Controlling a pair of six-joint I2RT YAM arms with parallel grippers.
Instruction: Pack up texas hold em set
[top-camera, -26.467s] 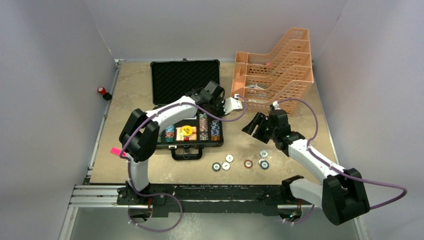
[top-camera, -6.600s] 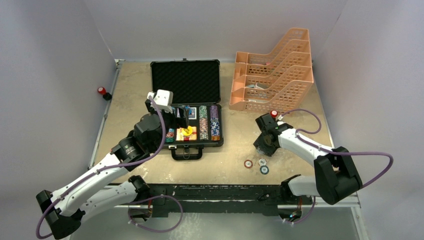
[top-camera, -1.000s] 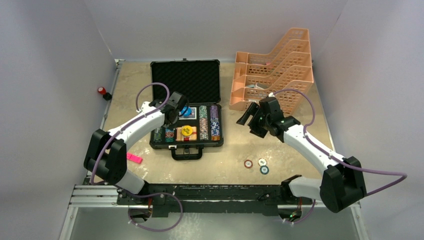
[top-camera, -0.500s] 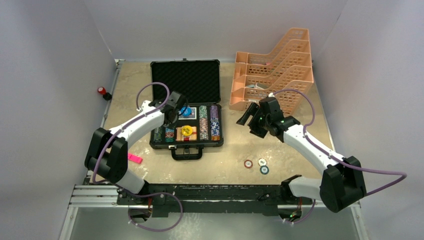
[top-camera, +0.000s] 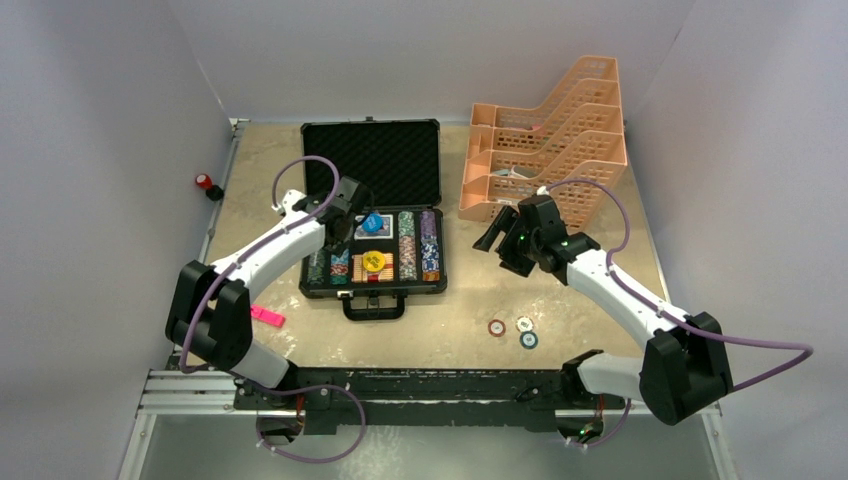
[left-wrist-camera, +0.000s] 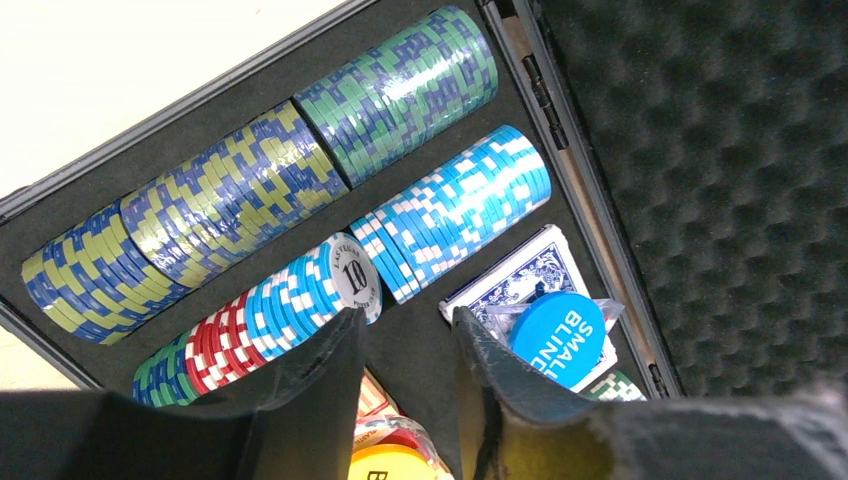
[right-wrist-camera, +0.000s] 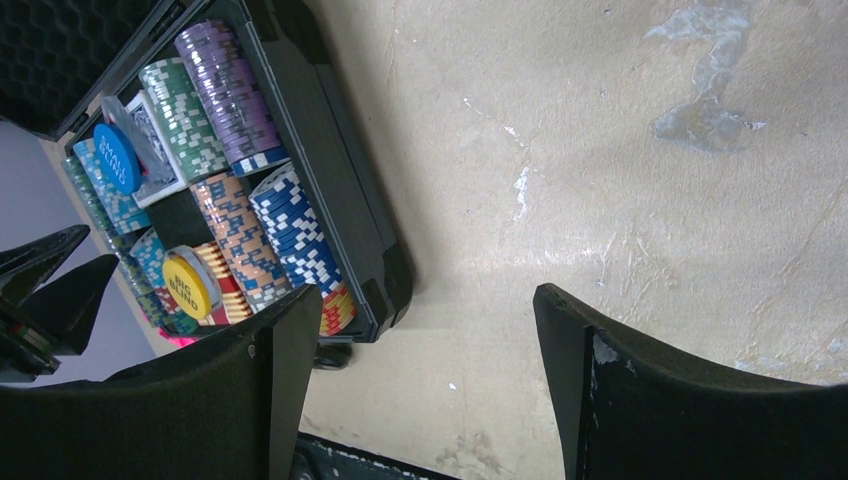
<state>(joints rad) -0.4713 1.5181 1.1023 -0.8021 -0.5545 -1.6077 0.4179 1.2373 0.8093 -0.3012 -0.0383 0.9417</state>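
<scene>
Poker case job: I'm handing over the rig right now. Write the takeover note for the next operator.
Left gripper: open, empty, over the briefcase, beside the blue small-blind button, which lies on a card deck.
Right gripper: open wide, empty, above the table to the right of the case.
Done: chip rows and yellow button sit in the case.
Left: three loose chips lie on the table near the front edge; pack them, then shut the lid, now open.
</scene>
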